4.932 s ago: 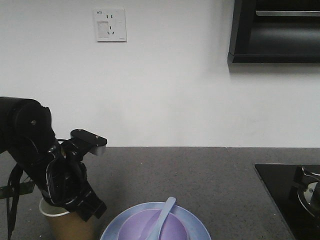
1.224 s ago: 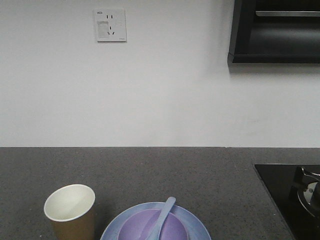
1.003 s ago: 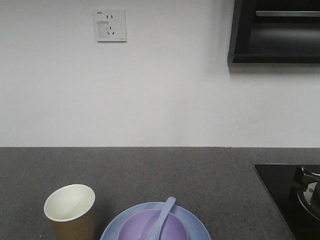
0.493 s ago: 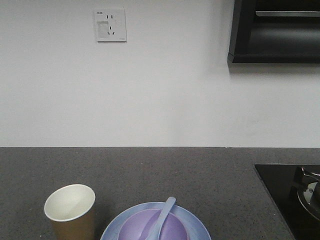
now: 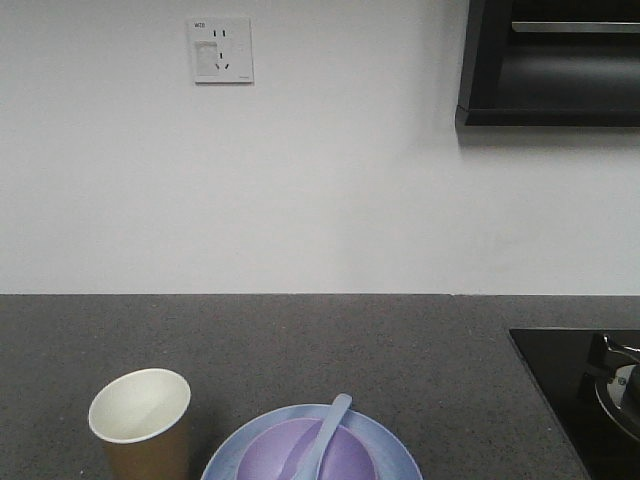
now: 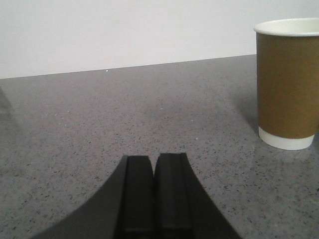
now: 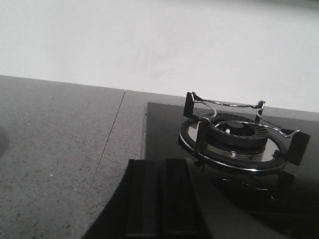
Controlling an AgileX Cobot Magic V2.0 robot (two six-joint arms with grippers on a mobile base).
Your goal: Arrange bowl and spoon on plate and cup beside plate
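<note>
Arrangement looked complete: cup (image 5: 140, 423) stood beside plate (image 5: 395, 445); left gripper (image 6: 154, 194) (jaws together, empty) should retreat without brushing it.

Dark speckled countertop (image 5: 330, 340): cup (image 5: 140, 425) upright, plate (image 5: 395, 450) just beside, hob (image 5: 575, 385) far right.

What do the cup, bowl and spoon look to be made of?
The cup looks like paper: matte brown wall, white rolled rim and white base band. The bowl seems to be matte lavender plastic, even in colour with no glaze shine. The spoon resting in it looks like pale bluish plastic, thick and smooth. Neither plastic can be confirmed from looks alone.
</note>
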